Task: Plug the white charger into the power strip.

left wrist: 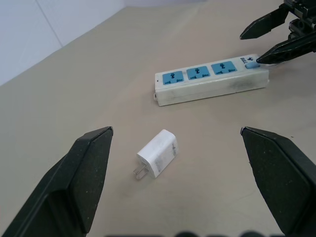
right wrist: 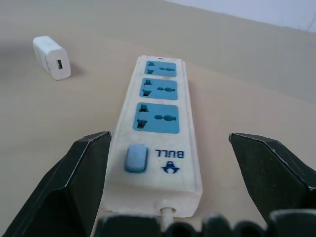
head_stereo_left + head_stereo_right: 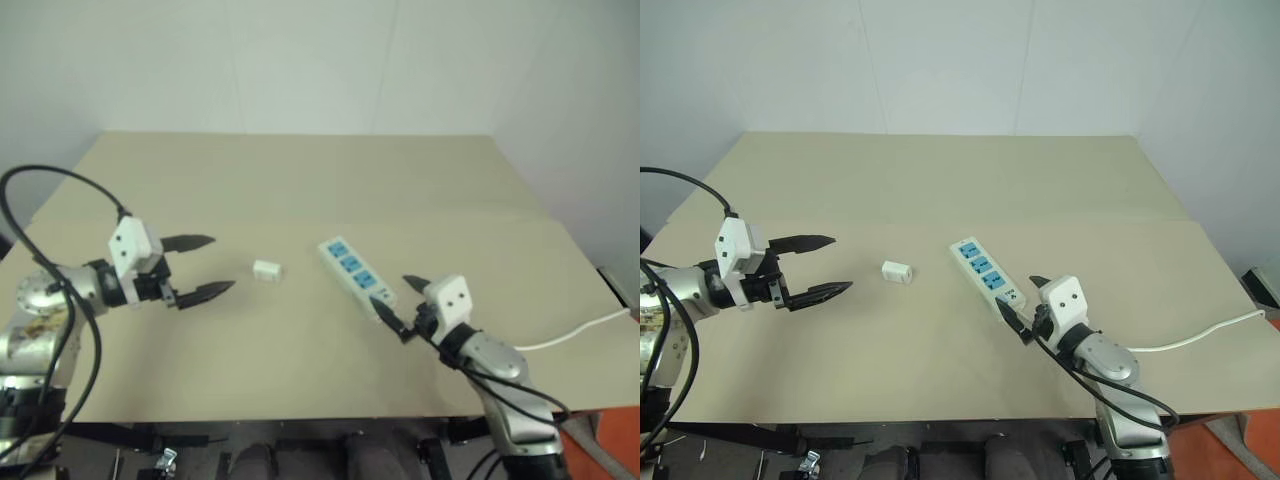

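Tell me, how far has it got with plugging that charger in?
Nothing is plugged in yet. The white charger lies loose on the table, apart from the power strip. Both the left gripper and right gripper are open and empty. Grasping and plugging remain.

Power strip (image 2: 159, 129) – "BULL" printed in blue on the white top face at the switch end, just beside the blue-grey switch (image 2: 136, 159); the word reads upside down in the right wrist view. Small blue logo mark sits next to it, shape not clear. Same print shows as a tiny blue smudge in the left wrist view, unreadable there. White charger (image 1: 157, 153) – no readable marking.
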You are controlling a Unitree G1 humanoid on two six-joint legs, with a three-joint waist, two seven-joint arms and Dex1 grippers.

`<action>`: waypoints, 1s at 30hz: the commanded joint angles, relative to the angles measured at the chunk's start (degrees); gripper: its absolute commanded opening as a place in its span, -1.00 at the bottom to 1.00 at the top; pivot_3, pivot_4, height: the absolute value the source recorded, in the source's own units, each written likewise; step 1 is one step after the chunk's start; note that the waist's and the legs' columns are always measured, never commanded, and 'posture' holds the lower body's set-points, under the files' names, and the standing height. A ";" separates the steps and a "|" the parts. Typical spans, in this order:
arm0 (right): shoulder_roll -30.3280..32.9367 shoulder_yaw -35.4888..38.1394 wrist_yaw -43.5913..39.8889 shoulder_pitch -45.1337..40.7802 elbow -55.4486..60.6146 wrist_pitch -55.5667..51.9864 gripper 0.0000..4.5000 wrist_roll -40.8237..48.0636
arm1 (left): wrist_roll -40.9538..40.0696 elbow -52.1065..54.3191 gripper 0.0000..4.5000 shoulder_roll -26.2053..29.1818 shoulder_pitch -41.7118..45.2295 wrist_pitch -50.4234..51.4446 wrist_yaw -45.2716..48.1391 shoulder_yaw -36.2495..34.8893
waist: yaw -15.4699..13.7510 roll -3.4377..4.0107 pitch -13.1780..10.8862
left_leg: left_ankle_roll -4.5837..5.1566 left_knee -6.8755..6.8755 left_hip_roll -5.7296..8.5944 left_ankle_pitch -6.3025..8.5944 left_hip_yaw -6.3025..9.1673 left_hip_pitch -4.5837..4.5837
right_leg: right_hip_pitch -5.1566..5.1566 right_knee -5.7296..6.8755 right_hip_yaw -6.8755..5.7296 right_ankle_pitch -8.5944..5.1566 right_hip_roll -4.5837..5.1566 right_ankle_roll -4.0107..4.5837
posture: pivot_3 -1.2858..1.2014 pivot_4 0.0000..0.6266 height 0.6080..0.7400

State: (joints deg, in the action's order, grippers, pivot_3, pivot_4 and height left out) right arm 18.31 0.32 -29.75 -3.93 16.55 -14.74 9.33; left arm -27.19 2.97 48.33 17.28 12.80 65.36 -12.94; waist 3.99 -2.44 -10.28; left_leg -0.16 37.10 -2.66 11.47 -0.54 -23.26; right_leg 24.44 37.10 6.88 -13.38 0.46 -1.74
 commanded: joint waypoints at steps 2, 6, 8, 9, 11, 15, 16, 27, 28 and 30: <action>-0.79 0.27 -0.62 1.14 0.03 0.07 0.98 2.89 | -0.30 1.27 1.00 0.70 0.19 -0.62 0.04 -1.03 | -0.03 0.00 0.00 | 0.00 0.00 0.00 0.00 0.00 -0.01 | 0.00 0.00 -0.01 -0.01 0.00 0.01 | 0.03 -0.52 1.00; -0.98 0.10 0.67 1.15 -1.61 1.33 0.98 1.54 | -0.33 1.61 1.00 0.53 -0.19 -0.61 -0.15 -1.07 | 0.00 0.00 0.00 | 0.00 0.01 0.00 0.00 -0.04 0.00 | 0.00 0.00 0.02 0.00 0.01 0.00 | 0.03 -0.52 1.00; -1.27 -0.39 0.68 1.26 -2.98 2.24 0.98 1.23 | -0.16 1.56 1.00 0.41 -0.24 -0.75 -0.30 -0.96 | -0.01 0.00 0.00 | 0.00 0.01 -0.01 0.00 -0.04 0.01 | -0.01 0.00 0.00 0.00 0.01 0.00 | 0.03 -0.52 1.00; -1.55 -0.69 0.87 1.26 -3.75 2.51 0.98 1.00 | -0.07 1.55 1.00 0.35 -0.26 -0.83 -0.39 -0.90 | -0.01 -0.01 0.00 | 0.00 0.00 -0.02 0.00 -0.04 0.01 | -0.01 0.01 0.00 0.00 0.01 0.00 | 0.03 -0.52 1.00; -2.12 -1.36 1.12 1.31 -5.12 3.16 0.98 0.56 | 0.03 1.68 1.00 0.25 -0.32 -0.89 -0.56 -0.79 | 0.00 -0.01 0.01 | 0.00 0.00 -0.03 0.00 -0.04 0.03 | -0.01 0.02 -0.01 0.00 0.00 0.00 | 0.03 -0.52 1.00; -3.57 -2.68 1.36 0.89 -7.89 5.40 0.98 0.22 | 0.07 1.60 1.00 0.09 -0.16 -1.04 -0.67 -0.72 | 0.00 -0.01 0.01 | 0.00 0.01 -0.03 0.00 -0.05 0.03 | -0.02 0.02 -0.01 0.00 0.00 0.00 | 0.03 -0.52 1.00; -4.00 -2.79 1.46 0.73 -8.51 5.93 0.98 0.25 | 0.07 1.66 1.00 0.04 -0.09 -1.05 -0.71 -0.66 | 0.03 -0.03 0.02 | 0.00 0.01 -0.03 0.00 -0.05 0.03 | -0.02 0.02 0.00 0.00 0.00 0.01 | 0.03 -0.52 1.00; -6.73 -2.93 3.10 -0.84 -15.24 9.88 0.74 -0.45 | 0.75 -0.90 1.00 -0.29 2.78 -1.67 -0.01 0.99 | 0.17 -0.23 0.15 | 0.00 0.01 -0.06 0.00 -0.07 0.21 | -0.14 0.03 0.00 0.09 -0.02 -0.01 | 0.03 -0.52 1.00; -6.75 -2.92 3.05 -0.83 -15.40 9.95 0.61 -0.43 | 1.07 -1.33 1.00 -0.37 3.12 -1.92 0.03 1.29 | 0.15 -0.24 0.16 | 0.00 0.01 -0.06 0.00 -0.07 0.24 | -0.17 0.03 0.00 0.10 -0.02 -0.01 | 0.03 -0.52 1.00; -6.37 -3.42 2.63 -0.66 -15.46 10.23 0.51 -0.89 | 2.22 -3.14 1.00 -0.68 4.73 -2.53 -0.05 2.41 | 0.11 -0.28 0.18 | 0.00 0.01 -0.06 0.00 -0.08 0.32 | -0.23 0.04 0.00 0.11 -0.02 -0.01 | 0.03 -0.52 1.00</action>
State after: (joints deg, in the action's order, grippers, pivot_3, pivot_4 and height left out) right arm 11.84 -2.25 -27.00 -4.91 1.96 -4.93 8.90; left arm -25.81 0.35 47.60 20.24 12.03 65.35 -10.83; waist 4.10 -2.72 -10.10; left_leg -0.16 37.10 -2.72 11.47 -0.62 -22.93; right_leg 24.20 37.14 6.88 -13.27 0.44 -1.74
